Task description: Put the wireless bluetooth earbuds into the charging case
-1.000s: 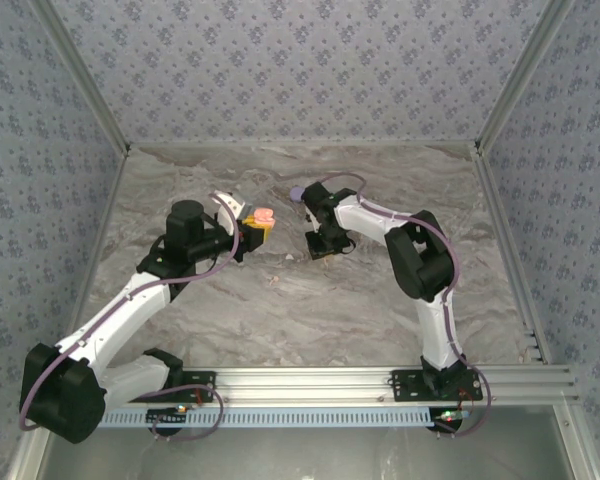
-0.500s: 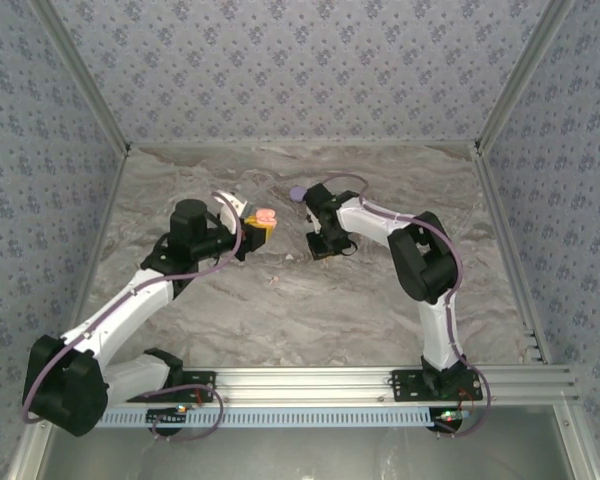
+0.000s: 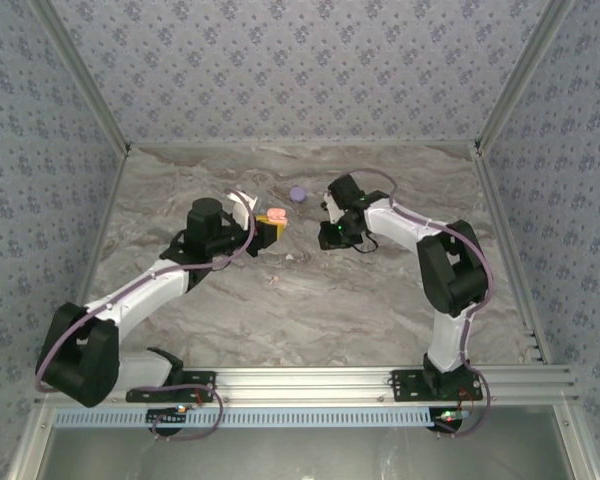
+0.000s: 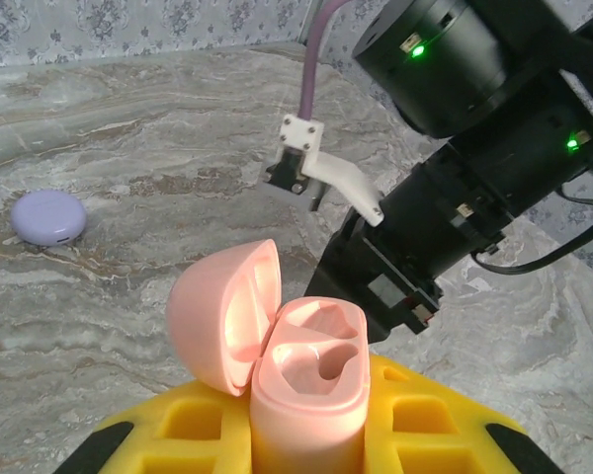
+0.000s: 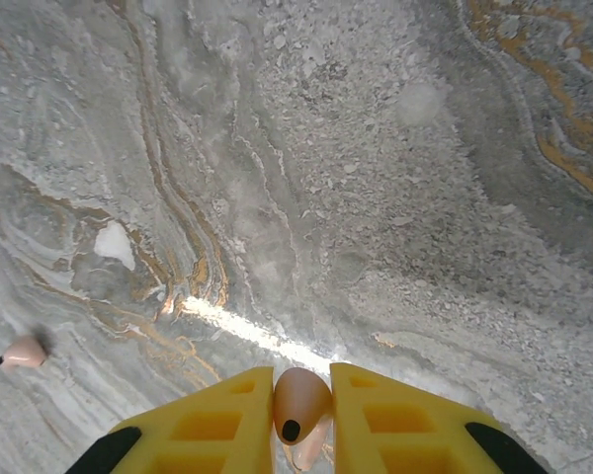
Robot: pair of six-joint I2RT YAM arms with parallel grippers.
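- Pale pink and glossy, the earbud is pinched between the yellow fingers of the right gripper. The gripper is closed on it just above the marble table.
- The pink charging case is clamped in the closed left gripper. Its lid is open and both sockets are empty, facing up.
- The step in hand looks like carrying the bud across to the case. To do it well, line the bud up over one socket, come down straight, and let go only once it is seated. The left arm should hold the case level meanwhile.
- A second pink earbud lies loose on the table, off to the left in the right wrist view.
- The left wrist view shows the empty sockets and a closed lavender case lying well behind. The top view shows the two grippers near each other but apart, with the lavender case beyond them.
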